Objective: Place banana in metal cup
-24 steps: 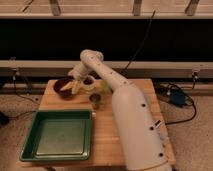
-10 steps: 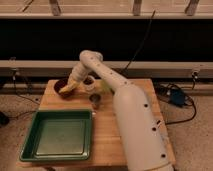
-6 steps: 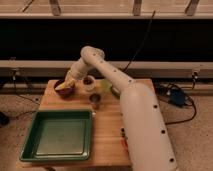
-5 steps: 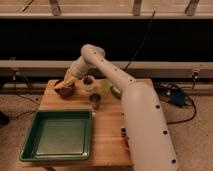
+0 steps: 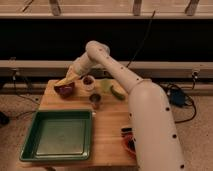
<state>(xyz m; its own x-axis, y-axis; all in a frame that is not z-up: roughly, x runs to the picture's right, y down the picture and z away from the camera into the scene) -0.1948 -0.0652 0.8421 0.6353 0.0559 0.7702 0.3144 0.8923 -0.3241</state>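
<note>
The pale yellow fingers hang tilted at the tip of my gripper, just above the dark brown bowl at the table's back left. The gripper is shut. The small dark metal cup stands on the wooden table to the right of the bowl and nearer the front, apart from the gripper. My white arm reaches over the table from the right and hides part of the table's right side.
A cream-white cup stands between the bowl and a green elongated item. A green tray fills the table's front left. A red-and-dark object lies by the arm at the front right. The wooden table ends just past the tray.
The gripper was down at the brown bowl, open. It has risen slightly and now is shut above the bowl's rim.
</note>
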